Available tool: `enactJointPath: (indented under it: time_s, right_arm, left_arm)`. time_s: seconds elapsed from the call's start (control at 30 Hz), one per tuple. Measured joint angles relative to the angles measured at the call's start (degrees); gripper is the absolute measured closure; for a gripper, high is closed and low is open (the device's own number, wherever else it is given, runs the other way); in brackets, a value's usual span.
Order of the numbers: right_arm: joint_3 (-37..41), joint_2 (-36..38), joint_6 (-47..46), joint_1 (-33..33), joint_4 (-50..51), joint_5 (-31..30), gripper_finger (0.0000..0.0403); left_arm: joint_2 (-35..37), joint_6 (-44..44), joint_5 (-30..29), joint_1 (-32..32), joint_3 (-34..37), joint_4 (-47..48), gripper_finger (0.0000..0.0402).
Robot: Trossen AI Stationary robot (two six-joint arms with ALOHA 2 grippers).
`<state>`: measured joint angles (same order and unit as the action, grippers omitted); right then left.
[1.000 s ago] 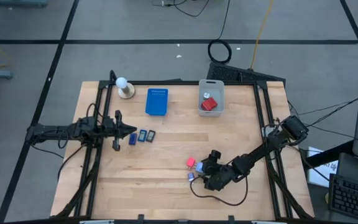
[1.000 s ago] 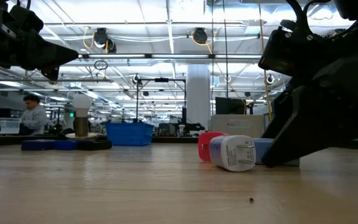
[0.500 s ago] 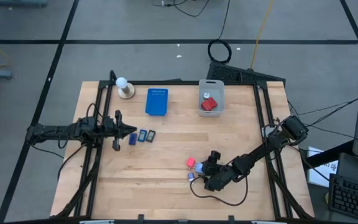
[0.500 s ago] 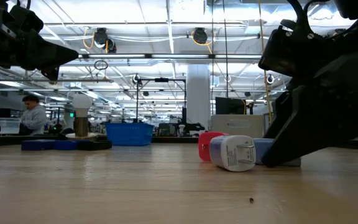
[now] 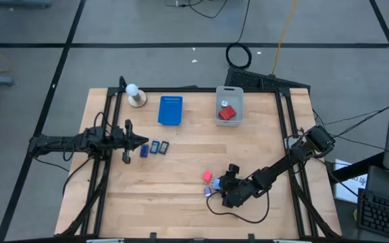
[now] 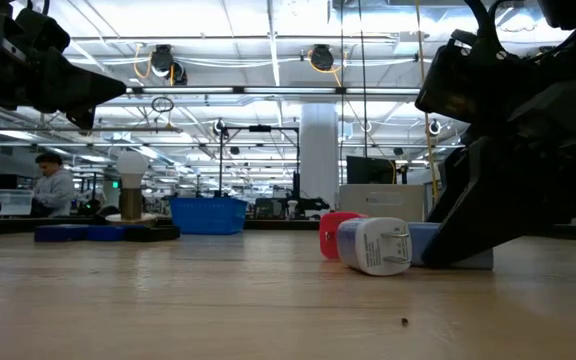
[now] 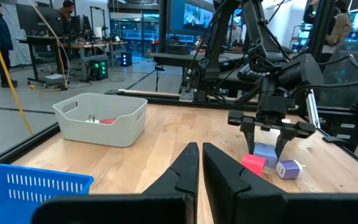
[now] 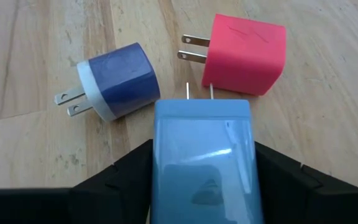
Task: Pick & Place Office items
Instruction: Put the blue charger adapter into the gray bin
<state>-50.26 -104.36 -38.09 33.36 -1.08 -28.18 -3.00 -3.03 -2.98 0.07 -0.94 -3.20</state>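
right pincer grips the light-blue charger; lifting could nudge the pink charger at one o'clock, since their prongs nearly touch.

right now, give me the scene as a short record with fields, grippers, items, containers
right gripper: low at the table's near side, fingers on both sides of the light-blue charger
left gripper: waits at the table's left, fingers nearly closed, holding nothing
loose chargers: pink charger and dark-blue charger lie just ahead of the light-blue one, prongs showing
small rectangles: in a row just past the left gripper's tips
grey bin: far side, red items inside
blue tray: far side, left of the bin
white light bulb: far left corner
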Motion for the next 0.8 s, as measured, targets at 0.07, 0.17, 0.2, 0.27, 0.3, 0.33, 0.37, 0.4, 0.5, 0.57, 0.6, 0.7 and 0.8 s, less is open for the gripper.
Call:
enactJointPath:
  time_s: [0.07,0.17,0.2,0.27,0.3,0.33,0.37,0.4,0.5,0.57,0.6,0.7,0.8]
  right_arm:
    - [0.0,0.0,0.0,0.0,0.0,0.0,0.0186]
    - [0.0,0.0,0.0,0.0,0.0,0.0,0.018]
    - [0.0,0.0,0.0,0.0,0.0,0.0,0.0178]
    - [0.0,0.0,0.0,0.0,0.0,0.0,0.0177]
    - [0.0,0.0,0.0,0.0,0.0,0.0,0.0178]
    - [0.0,0.0,0.0,0.0,0.0,0.0,0.0179]
    - [0.0,0.0,0.0,0.0,0.0,0.0,0.0182]
    - [0.0,0.0,0.0,0.0,0.0,0.0,0.0184]
    - [0.0,0.0,0.0,0.0,0.0,0.0,0.0187]
    - [0.0,0.0,0.0,0.0,0.0,0.0,0.0185]
    - [0.0,0.0,0.0,0.0,0.0,0.0,0.0183]
    - [0.0,0.0,0.0,0.0,0.0,0.0,0.0179]
    - [0.0,0.0,0.0,0.0,0.0,0.0,0.0182]
  left_arm:
    - [0.0,0.0,0.0,0.0,0.0,0.0,0.038]
    - [0.0,0.0,0.0,0.0,0.0,0.0,0.038]
    - [0.0,0.0,0.0,0.0,0.0,0.0,0.038]
    - [0.0,0.0,0.0,0.0,0.0,0.0,0.038]
    - [0.0,0.0,0.0,0.0,0.0,0.0,0.038]
    - [0.0,0.0,0.0,0.0,0.0,0.0,0.038]
    - [0.0,0.0,0.0,0.0,0.0,0.0,0.038]
    - [0.0,0.0,0.0,0.0,0.0,0.0,0.038]
    - [0.0,0.0,0.0,0.0,0.0,0.0,0.038]
    - [0.0,0.0,0.0,0.0,0.0,0.0,0.038]
    - [0.0,0.0,0.0,0.0,0.0,0.0,0.038]
    - [0.0,0.0,0.0,0.0,0.0,0.0,0.038]
    - [0.0,0.0,0.0,0.0,0.0,0.0,0.038]
